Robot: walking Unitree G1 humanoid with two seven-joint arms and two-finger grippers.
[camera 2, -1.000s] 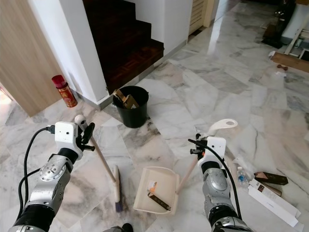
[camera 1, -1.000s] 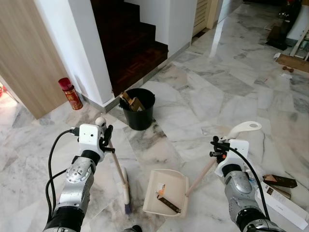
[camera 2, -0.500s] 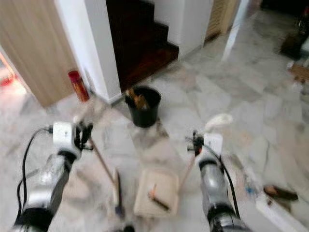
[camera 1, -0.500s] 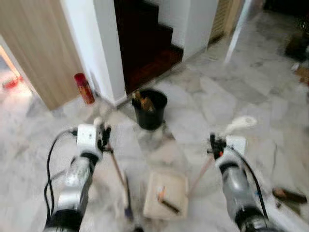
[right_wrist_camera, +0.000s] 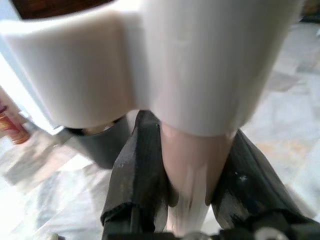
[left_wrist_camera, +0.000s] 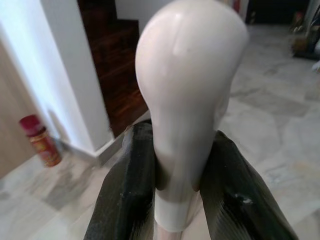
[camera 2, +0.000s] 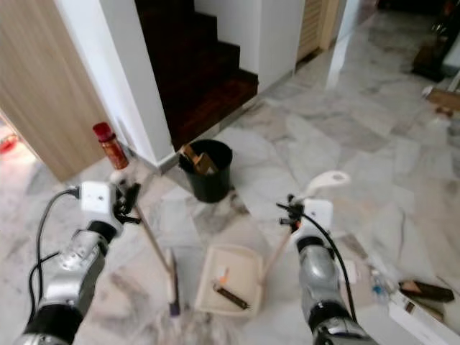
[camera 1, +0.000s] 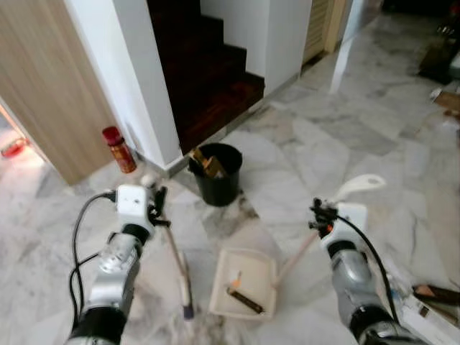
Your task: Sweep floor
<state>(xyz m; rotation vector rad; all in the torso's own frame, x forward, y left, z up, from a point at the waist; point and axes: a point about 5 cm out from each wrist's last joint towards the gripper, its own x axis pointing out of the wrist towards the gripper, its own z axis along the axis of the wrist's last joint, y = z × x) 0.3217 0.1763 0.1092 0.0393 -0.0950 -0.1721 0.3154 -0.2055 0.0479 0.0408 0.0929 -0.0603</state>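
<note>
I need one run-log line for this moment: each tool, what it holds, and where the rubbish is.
left tool: shut on broom handle | right tool: shut on dustpan handle | debris: in dustpan | bin: ahead

Marble floor (camera 1: 345,136), dark wooden stairs (camera 1: 208,79)

We see both silver arms reaching up from the lower frame edge, forearms raised. The left gripper (camera 1: 157,203), at mid-left, and the right gripper (camera 1: 321,218), at mid-right, each have their black fingers (left_wrist_camera: 131,192) clamped tight.
</note>
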